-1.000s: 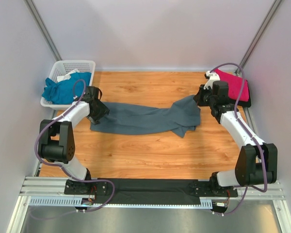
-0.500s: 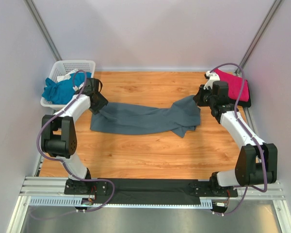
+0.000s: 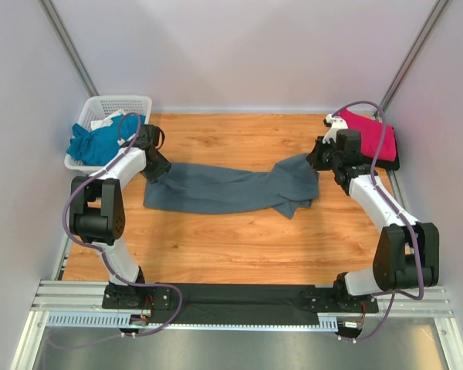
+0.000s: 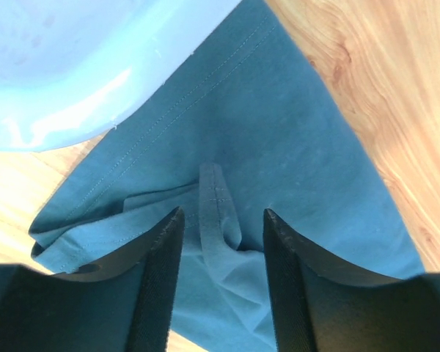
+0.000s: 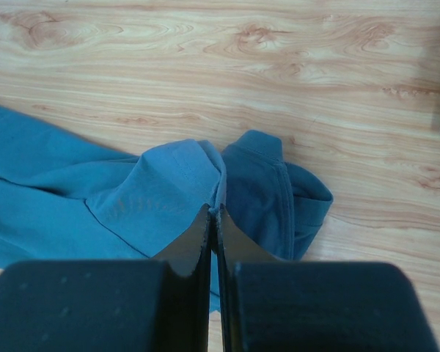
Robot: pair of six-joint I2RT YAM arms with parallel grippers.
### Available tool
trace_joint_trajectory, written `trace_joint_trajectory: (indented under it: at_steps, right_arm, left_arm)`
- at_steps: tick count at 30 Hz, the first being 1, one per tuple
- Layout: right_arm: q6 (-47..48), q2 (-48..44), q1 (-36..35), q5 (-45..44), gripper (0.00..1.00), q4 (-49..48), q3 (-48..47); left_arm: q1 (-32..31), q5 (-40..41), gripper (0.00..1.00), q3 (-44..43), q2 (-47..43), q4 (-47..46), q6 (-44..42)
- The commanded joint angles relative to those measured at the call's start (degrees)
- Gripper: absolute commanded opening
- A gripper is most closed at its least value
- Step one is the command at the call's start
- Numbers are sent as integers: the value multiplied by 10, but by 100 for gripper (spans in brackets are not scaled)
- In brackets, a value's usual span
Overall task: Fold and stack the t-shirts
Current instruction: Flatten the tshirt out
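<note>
The dark slate-grey t-shirt (image 3: 216,189) lies stretched in a long band across the wooden table. At its far left corner my left gripper (image 3: 156,171) is down on the cloth. The left wrist view shows this gripper (image 4: 222,216) open, its fingers on either side of a raised hemmed fold of the shirt (image 4: 293,139). My right gripper (image 3: 318,158) is at the shirt's right end. In the right wrist view it (image 5: 214,209) is shut on a pinched ridge of the grey cloth (image 5: 154,191). The magenta-pink t-shirt (image 3: 370,135) lies folded at the back right. The teal-blue t-shirt (image 3: 100,142) is bunched in the basket.
A white lattice basket (image 3: 119,102) stands at the back left corner, close to my left arm. A pale blurred surface (image 4: 59,66) fills the top left of the left wrist view. The pink shirt rests on a dark pad (image 3: 392,162) beside the right wall.
My left gripper has shifted a little toward the back, up to the shirt's far left corner, and its jaws have narrowed. The right arm and the shirt's right end have stayed put.
</note>
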State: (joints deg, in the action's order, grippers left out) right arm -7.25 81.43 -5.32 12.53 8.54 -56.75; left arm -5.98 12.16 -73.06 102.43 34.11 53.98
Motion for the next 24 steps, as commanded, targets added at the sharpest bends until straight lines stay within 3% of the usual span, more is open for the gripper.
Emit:
trace_joint_trajectory:
  at_steps: [1,5,6,8,9,12,18,24]
  right_arm:
    - [1,3,0,-1,1,-5,-24]
    - [5,0,1,-8,0,-3,-25]
    - [7,-2,1,-9,0,0,-26]
    - [7,-4,1,-12,1,0,-27]
    - [7,-5,0,-13,0,1,-27]
    - [7,-7,1,-16,1,3,-28]
    - [3,-32,1,-26,0,16,-43]
    - [19,-104,1,-13,1,24,-107]
  left_arm:
    - [0,8,53,2,-5,0,6]
    - [0,3,48,-2,11,-1,11]
    - [0,4,39,-3,12,-4,12]
    - [0,7,35,-4,13,-4,13]
    - [0,8,23,-6,13,-5,14]
    - [0,15,0,-17,13,0,11]
    - [0,33,0,-41,-20,15,-12]
    - [0,52,0,-66,-109,23,-38]
